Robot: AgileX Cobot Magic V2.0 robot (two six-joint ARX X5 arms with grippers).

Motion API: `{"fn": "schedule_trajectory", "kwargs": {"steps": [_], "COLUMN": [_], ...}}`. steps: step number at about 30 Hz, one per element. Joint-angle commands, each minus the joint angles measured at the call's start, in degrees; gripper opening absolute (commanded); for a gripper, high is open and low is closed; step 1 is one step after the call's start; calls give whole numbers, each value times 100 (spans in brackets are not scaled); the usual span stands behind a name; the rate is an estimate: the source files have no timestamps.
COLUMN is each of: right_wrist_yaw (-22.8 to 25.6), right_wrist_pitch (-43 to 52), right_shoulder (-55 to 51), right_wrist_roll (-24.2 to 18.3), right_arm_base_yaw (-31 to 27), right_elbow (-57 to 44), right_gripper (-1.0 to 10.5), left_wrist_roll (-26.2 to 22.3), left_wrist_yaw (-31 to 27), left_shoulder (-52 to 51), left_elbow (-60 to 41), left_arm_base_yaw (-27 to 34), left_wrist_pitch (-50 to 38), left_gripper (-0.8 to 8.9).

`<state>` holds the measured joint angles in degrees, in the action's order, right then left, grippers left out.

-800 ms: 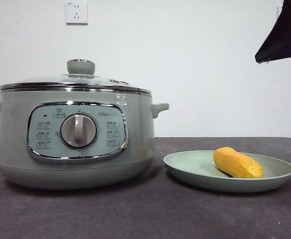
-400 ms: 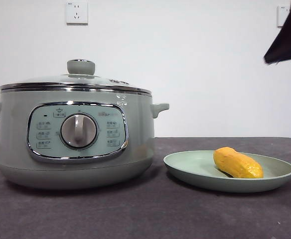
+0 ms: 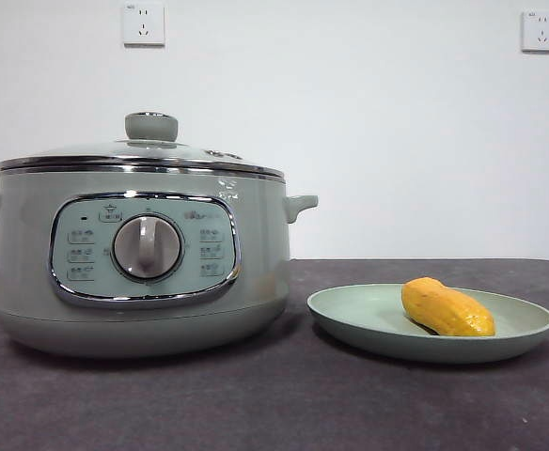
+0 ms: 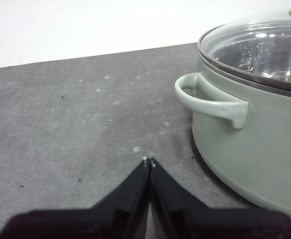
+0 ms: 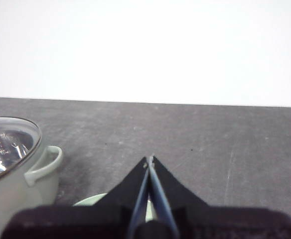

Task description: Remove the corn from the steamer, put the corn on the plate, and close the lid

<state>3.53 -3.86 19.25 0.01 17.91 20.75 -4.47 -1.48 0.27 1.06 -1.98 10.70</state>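
Observation:
The sage-green steamer (image 3: 143,258) stands at the left with the glass lid (image 3: 141,155) sitting closed on it. The yellow-orange corn (image 3: 447,308) lies on the pale green plate (image 3: 368,324) to the steamer's right. Neither arm shows in the front view. My left gripper (image 4: 148,161) is shut and empty, low over the table beside the steamer's side handle (image 4: 210,99). My right gripper (image 5: 150,159) is shut and empty, above the plate's edge (image 5: 88,201), with the steamer (image 5: 13,164) off to one side.
A dark grey mat (image 3: 274,404) covers the table. Two wall sockets (image 3: 143,23) (image 3: 541,30) sit on the white wall behind.
The black arm tip at the front view's top right corner has drawn up and out of view. The steamer, lid, plate and corn have not moved.

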Motion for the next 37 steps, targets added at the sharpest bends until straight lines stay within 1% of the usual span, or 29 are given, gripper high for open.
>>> {"fn": "schedule_trajectory", "kwargs": {"steps": [1,3,5,8,12,15,21,26,29,37], "right_wrist_yaw": [-741,-960,-944,-931,-916,-914,-855,-761,-774,-752], "right_wrist_pitch": [295,361,358,332,278,-68,-656,-651,-651,-649], "right_shoulder": [-299,-560,-833,-1200,-1539,-1679,-1921,-1919,-1919,-1919], "right_wrist_roll": [-96,-61,59,70,74,81,254,247,400,398], "right_arm_base_yaw": [-669,-990,-1193,-1327,-1346,-1346,-1346,-1342,-1333,-1335], "right_elbow": [-514,-820,-1128,-1491,-1812,-1904,-2039,-2039,-2039,-2039], "right_gripper": [1,1,1,1,1,1,1,1,1,1], "left_wrist_roll": [35,35,35,35,35,35,35,35,35,35], "left_wrist_yaw": [15,15,17,17,15,15,15,15,15,13], "left_shoulder": [-15,-15,-15,-15,-15,-15,-15,-15,-15,-15], "left_elbow": [-79,-79,-79,-81,-79,-79,-79,-79,-79,-79], "left_arm_base_yaw": [17,17,17,17,17,17,17,17,17,17], "left_wrist_pitch": [0,0,0,0,0,0,0,-2,0,0], "left_gripper": [-3,-3,-3,-3,-3,-3,-3,-3,-3,-3]}}
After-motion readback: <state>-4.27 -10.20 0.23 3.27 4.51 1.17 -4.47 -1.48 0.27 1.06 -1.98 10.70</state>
